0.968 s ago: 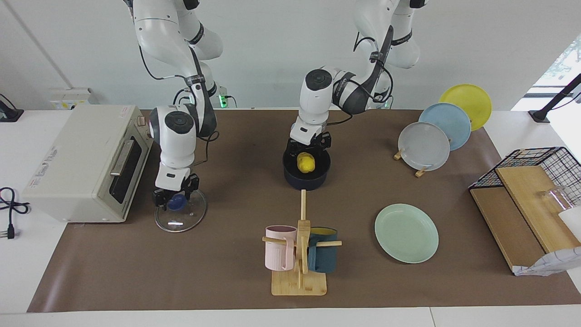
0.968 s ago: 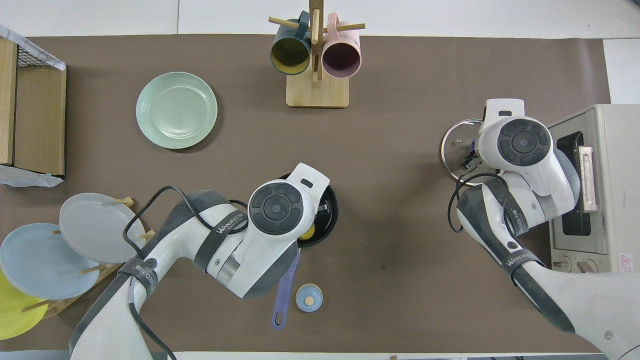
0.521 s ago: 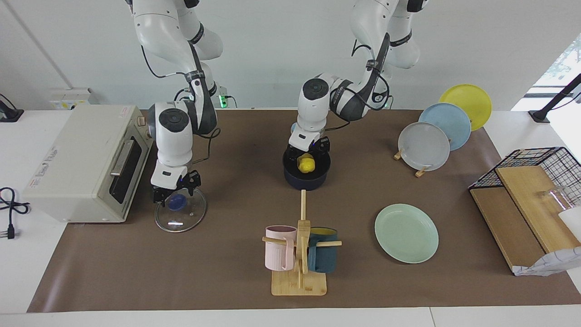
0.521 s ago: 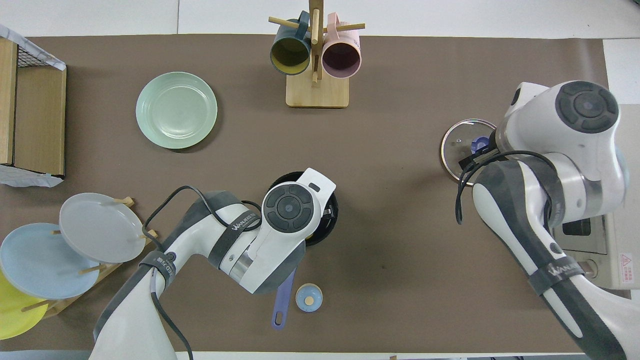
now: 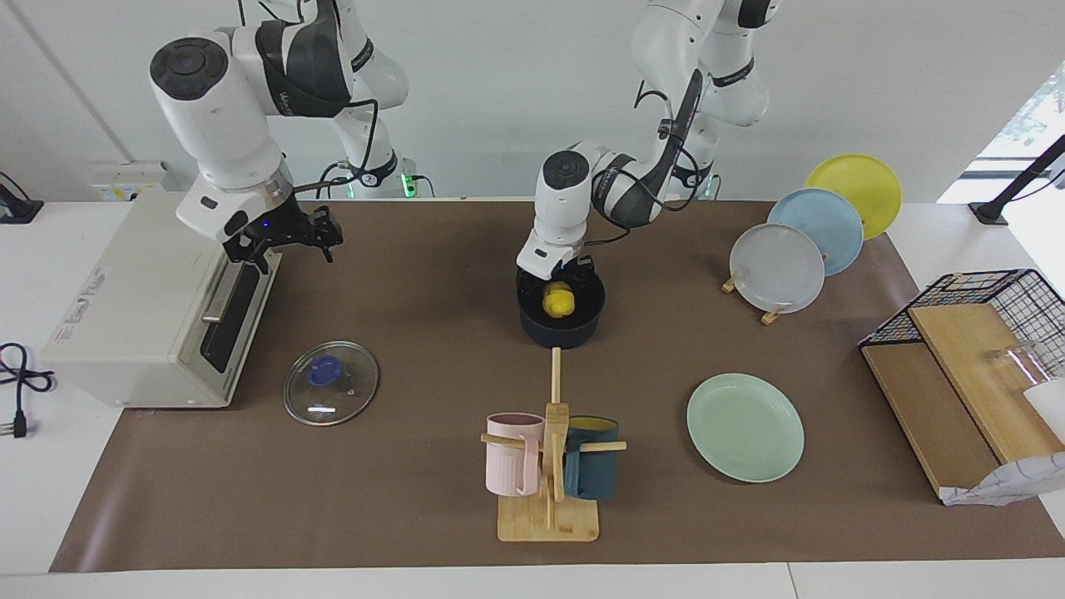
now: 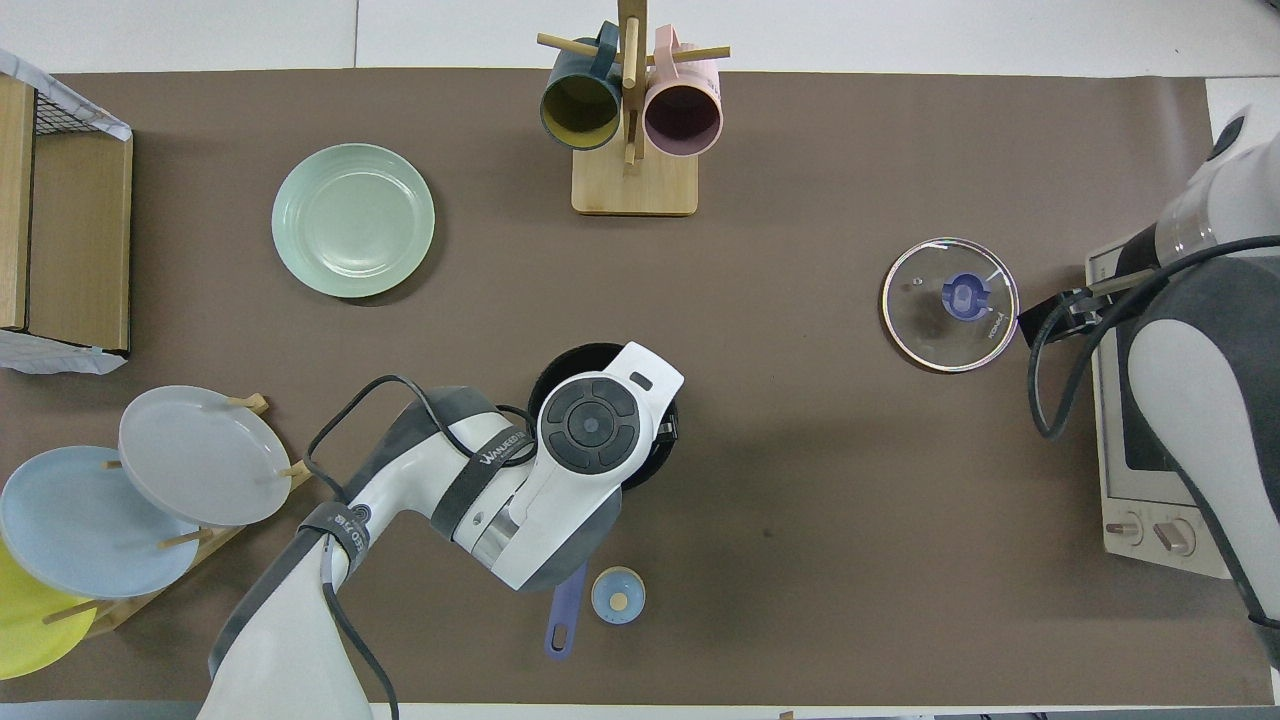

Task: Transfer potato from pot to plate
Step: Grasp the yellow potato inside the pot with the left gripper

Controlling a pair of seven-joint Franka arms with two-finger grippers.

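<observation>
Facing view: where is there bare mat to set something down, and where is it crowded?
Free: the mat between the lid and the pot, and between the mug rack and the mint plate. Crowded: at the pot, where the left gripper is over the potato, and by the plate rack.

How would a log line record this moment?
left end effector: in pot at potato | right end effector: open, above oven | plate: empty
</observation>
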